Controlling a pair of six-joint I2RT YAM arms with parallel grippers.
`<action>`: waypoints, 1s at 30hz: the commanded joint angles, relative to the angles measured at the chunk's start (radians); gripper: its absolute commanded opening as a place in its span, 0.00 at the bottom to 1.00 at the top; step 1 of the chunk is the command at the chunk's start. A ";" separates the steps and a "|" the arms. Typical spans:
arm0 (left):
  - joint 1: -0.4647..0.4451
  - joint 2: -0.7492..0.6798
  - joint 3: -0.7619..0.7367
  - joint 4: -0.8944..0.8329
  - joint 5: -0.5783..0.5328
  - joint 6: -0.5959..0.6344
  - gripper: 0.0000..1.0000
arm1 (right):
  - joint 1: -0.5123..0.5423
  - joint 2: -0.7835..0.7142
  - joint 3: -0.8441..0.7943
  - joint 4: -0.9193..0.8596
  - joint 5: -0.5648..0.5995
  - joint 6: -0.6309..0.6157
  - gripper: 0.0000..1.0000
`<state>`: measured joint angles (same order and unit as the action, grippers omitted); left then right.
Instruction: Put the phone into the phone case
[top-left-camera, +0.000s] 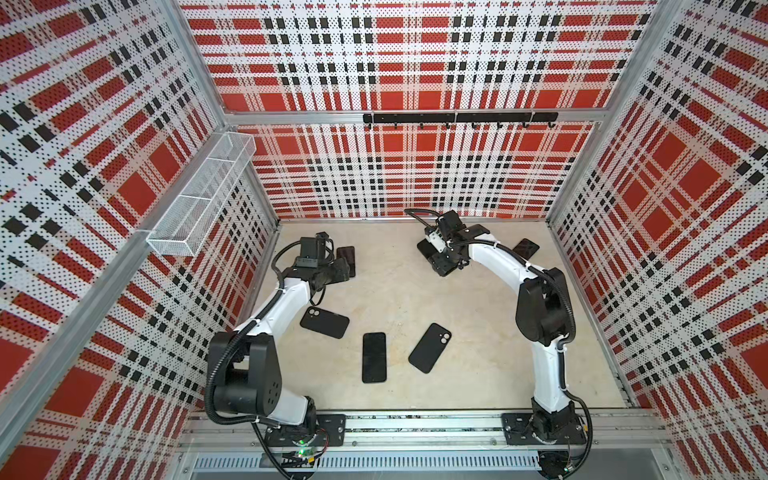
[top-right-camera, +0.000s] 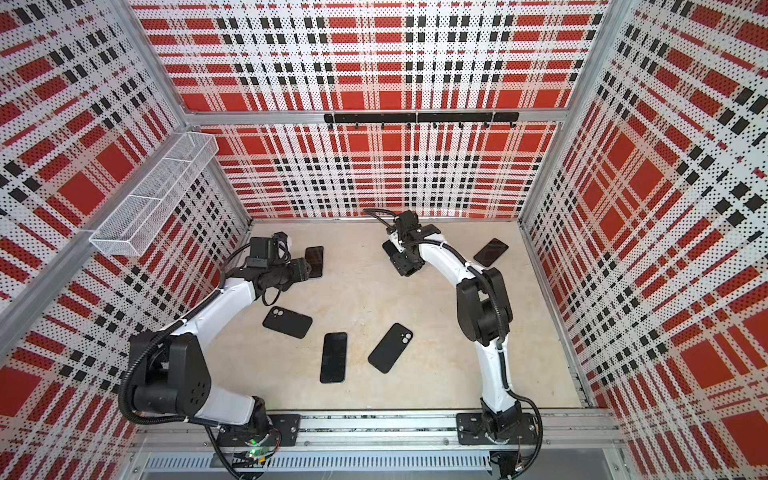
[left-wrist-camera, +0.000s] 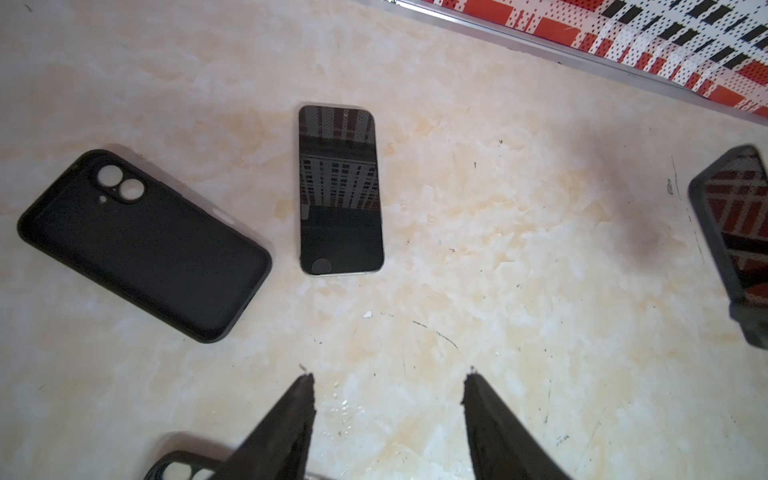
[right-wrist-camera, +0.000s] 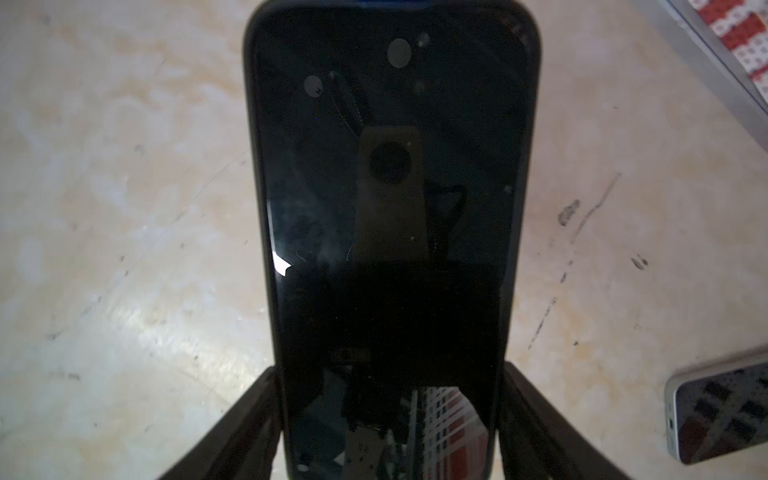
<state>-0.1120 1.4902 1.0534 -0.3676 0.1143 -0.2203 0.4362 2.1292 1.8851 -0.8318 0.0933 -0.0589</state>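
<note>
- Right gripper (right-wrist-camera: 388, 370): jaws wide, pressed against both long edges of 1 cased phone (right-wrist-camera: 386, 187), toward the back of the table (right-wrist-camera: 124, 249).
- Left gripper (left-wrist-camera: 388, 376): jaws spread apart above the table.
- Bare phones, 2: near phone (left-wrist-camera: 340, 191) beside the left gripper; far phone (top-left-camera: 525, 248) at right.
- Empty phone cases, 3: first case (left-wrist-camera: 145, 245), second case (top-left-camera: 324, 322), third case (top-left-camera: 430, 347).
- Black slab (top-left-camera: 374, 356), 1: phone or case, not discernible.

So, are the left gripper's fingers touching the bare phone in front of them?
Apart. The left wrist view shows a strip of bare table between the phone and the open fingers of the left gripper.
</note>
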 joint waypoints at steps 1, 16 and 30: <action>-0.039 0.014 -0.012 0.012 -0.036 0.007 0.60 | -0.042 0.028 0.067 0.039 0.038 0.234 0.56; -0.102 0.049 -0.010 0.003 -0.069 0.023 0.60 | -0.144 0.258 0.234 0.044 0.025 0.363 0.53; -0.118 0.059 -0.007 -0.007 -0.053 0.053 0.59 | -0.144 0.263 0.225 0.023 -0.005 0.340 1.00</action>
<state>-0.2245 1.5406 1.0534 -0.3687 0.0525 -0.1905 0.2871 2.4424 2.1029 -0.8146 0.0967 0.2813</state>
